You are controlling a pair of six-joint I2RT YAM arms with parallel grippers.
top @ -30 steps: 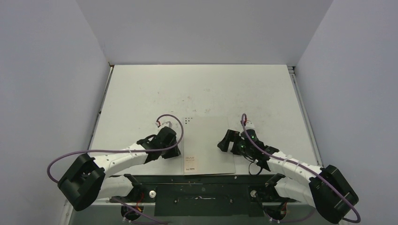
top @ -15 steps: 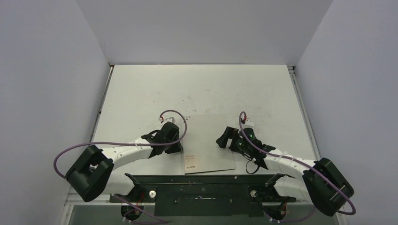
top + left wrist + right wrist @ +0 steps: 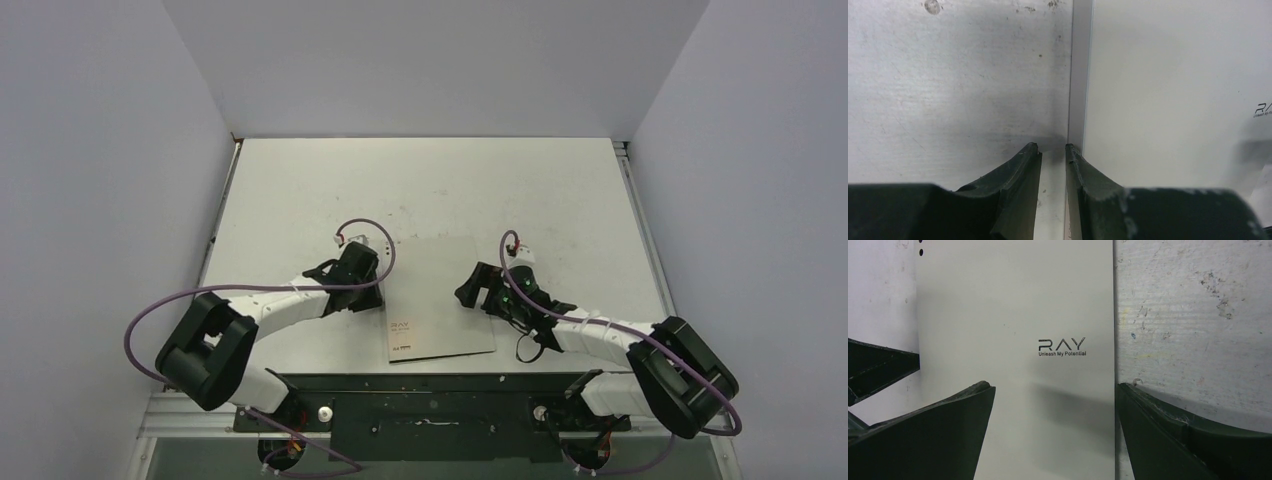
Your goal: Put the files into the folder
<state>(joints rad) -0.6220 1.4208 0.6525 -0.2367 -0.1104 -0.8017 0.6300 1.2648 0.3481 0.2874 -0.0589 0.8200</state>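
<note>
Since the earlier frame the folder has slid a little toward the far edge of the bench and turned slightly, and both my arms have reached forward with it.

1. Folder: it lies flat and shut, silver-grey cover up, printed logo showing. It sits at the middle of the near edge, between my two arms.
2. Files: no sheet shows in any view. I judge them to be inside the folder, but I cannot confirm it.
3. Left gripper: the fingers are drawn close with a narrow gap and hold nothing. The tips rest low at the folder's left edge.
4. Right gripper: the fingers are spread wide and hold nothing. One finger is over the cover and the other over bare bench, so they straddle the folder's right edge.

Step in hand, as I judge it: squaring the closed folder after loading. Next move: keep both grippers at the folder and slide it further toward the far edge. If a sheet edge protrudes, press it in first.
</note>
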